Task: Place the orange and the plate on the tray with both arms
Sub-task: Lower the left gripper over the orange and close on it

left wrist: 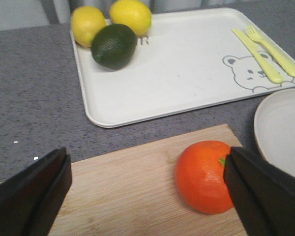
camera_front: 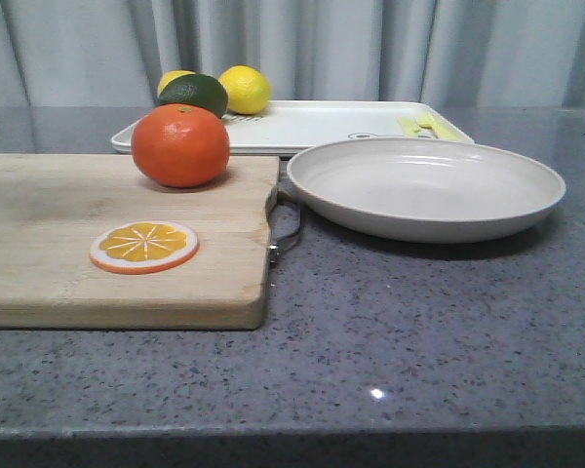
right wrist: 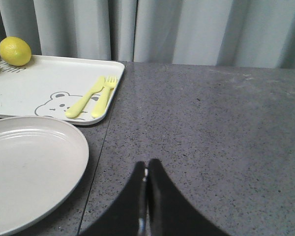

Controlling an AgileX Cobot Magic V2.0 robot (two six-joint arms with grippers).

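orange [left wrist: 205,176]: bright orange skin, small green stem spot, below and ahead of the left gripper [left wrist: 146,194].
cutting board [left wrist: 132,189]: pale tan wood grain, under that gripper.
orange slice [camera_front: 144,246]: yellow-orange segments, white ring, orange edge.
tray [left wrist: 187,69]: off-white, grey bear outline, pale yellow-green fork and knife [left wrist: 267,54] lying on it, ahead of the left gripper.
Two lemons [left wrist: 131,16]: yellow. Lime [left wrist: 114,45]: dark green.
plate [right wrist: 32,169]: matte off-white, beside the black right gripper [right wrist: 146,196].
table [right wrist: 211,128]: speckled grey. Curtain [right wrist: 187,29]: pale grey.
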